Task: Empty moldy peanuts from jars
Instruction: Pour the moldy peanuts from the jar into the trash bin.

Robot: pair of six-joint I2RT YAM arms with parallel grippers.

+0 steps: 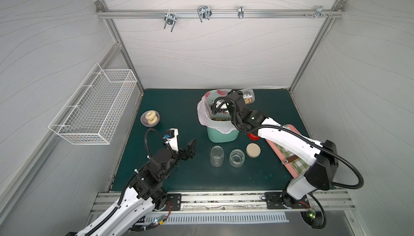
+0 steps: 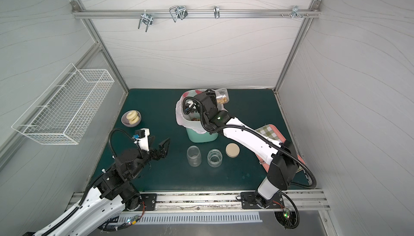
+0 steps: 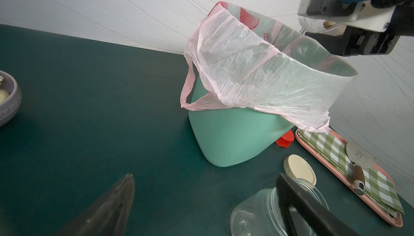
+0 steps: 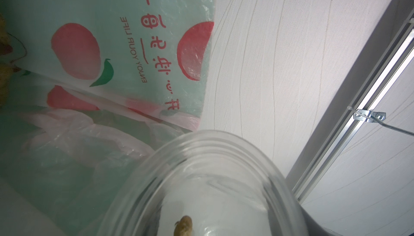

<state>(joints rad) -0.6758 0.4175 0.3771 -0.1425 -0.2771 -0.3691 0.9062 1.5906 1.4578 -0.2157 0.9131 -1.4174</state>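
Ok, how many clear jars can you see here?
3: tall jar and squat jar on the mat; third jar held at the bin's rim by the right end effector.

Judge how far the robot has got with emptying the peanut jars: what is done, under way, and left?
Done: the tall jar and the squat jar stand open and empty; peanuts lie in the bin. In hand: the right gripper holds the third jar tilted at the bin's rim, more peanuts inside it. Left: tipping those out. The left gripper is open and empty.

Two jars [image 1: 216,156] stand empty; third jar [image 1: 249,93], tilted, holds peanuts [image 1: 249,100].
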